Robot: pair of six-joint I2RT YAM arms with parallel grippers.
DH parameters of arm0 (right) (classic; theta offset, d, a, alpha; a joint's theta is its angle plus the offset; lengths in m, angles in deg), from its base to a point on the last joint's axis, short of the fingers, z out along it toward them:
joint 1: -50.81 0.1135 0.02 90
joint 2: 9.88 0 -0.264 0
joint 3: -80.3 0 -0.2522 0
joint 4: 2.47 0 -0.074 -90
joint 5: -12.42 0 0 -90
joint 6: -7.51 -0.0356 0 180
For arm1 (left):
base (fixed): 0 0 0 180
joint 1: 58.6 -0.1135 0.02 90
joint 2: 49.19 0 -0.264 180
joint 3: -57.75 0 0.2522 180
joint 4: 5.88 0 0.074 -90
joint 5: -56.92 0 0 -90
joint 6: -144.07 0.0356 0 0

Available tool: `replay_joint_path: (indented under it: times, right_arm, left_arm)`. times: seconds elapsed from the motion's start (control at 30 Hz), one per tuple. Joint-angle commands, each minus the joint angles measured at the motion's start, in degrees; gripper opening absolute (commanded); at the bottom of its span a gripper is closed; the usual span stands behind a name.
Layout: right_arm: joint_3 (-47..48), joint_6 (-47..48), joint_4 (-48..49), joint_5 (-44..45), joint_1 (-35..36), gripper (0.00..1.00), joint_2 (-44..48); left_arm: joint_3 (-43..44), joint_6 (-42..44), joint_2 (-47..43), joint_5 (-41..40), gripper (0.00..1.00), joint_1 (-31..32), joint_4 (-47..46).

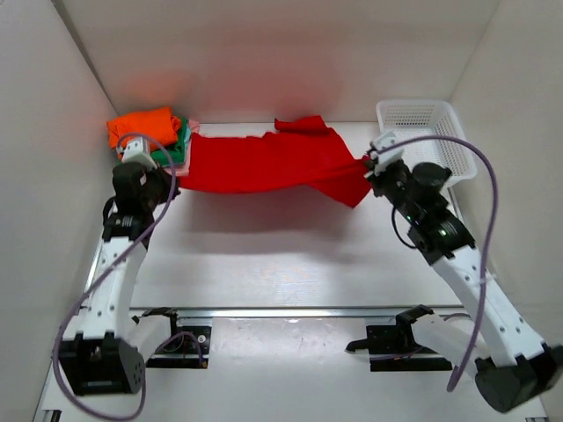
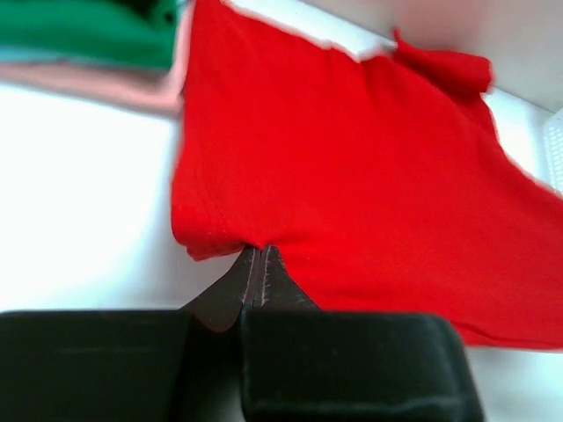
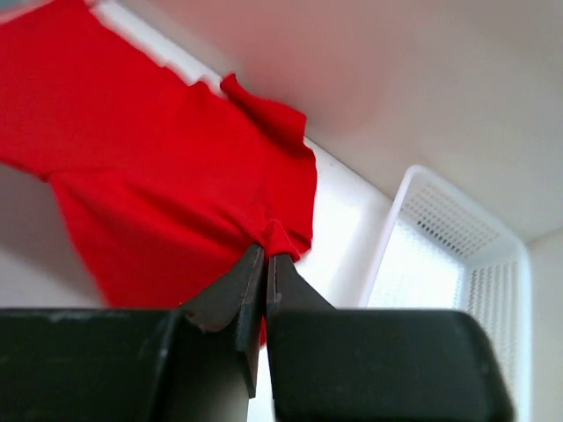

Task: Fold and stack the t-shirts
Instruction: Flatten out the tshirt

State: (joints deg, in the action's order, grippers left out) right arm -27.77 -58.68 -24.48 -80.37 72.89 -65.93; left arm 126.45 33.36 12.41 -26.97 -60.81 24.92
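Observation:
The large red t-shirt (image 1: pixel 264 163) hangs stretched between my two grippers above the table, sagging in the middle. My left gripper (image 1: pixel 173 176) is shut on its left edge; in the left wrist view the jaws (image 2: pixel 256 251) pinch the red cloth (image 2: pixel 352 158). My right gripper (image 1: pixel 366 163) is shut on its right edge; in the right wrist view the jaws (image 3: pixel 266 251) pinch the red cloth (image 3: pixel 176 176). A stack of orange (image 1: pixel 143 126), green (image 1: pixel 167 155) and pale pink shirts lies at the far left corner; green (image 2: pixel 88 31) and pink (image 2: pixel 106 88) layers show in the left wrist view.
A white mesh basket (image 1: pixel 422 119) stands at the far right, also in the right wrist view (image 3: pixel 457 255). White walls close in the back and both sides. A metal rail (image 1: pixel 281 312) runs across the near edge by the arm bases.

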Motion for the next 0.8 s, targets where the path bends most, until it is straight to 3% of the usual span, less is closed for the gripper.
replay_joint_path:
  times: [0.0, 0.2, 0.37, 0.53, 0.77]
  right_arm:
    - [-2.1, -8.8, -4.0, 3.5, -0.2, 0.0, 8.5]
    - [-6.0, -17.0, -20.5, -7.1, -6.1, 0.0, 13.9]
    - [-8.7, -16.0, -28.8, -13.6, -10.2, 0.0, 17.1]
    - [-10.1, -14.9, -32.4, -24.0, -15.2, 0.0, 18.7]
    - [-12.6, -16.3, -32.2, -24.2, -9.7, 0.0, 18.2]
  left_arm:
    - [-4.2, -1.1, -10.2, -4.3, 0.0, 0.0, 2.1]
    - [-18.4, -5.2, -23.8, -6.8, 0.0, 0.3, 8.2]
    - [-24.5, -8.6, -29.9, -7.2, 0.0, 4.3, 12.0]
    - [-26.6, -12.9, -35.5, -9.8, 0.0, 9.6, 15.0]
    - [-24.4, -16.6, -38.3, -14.1, 0.0, 10.0, 20.2]
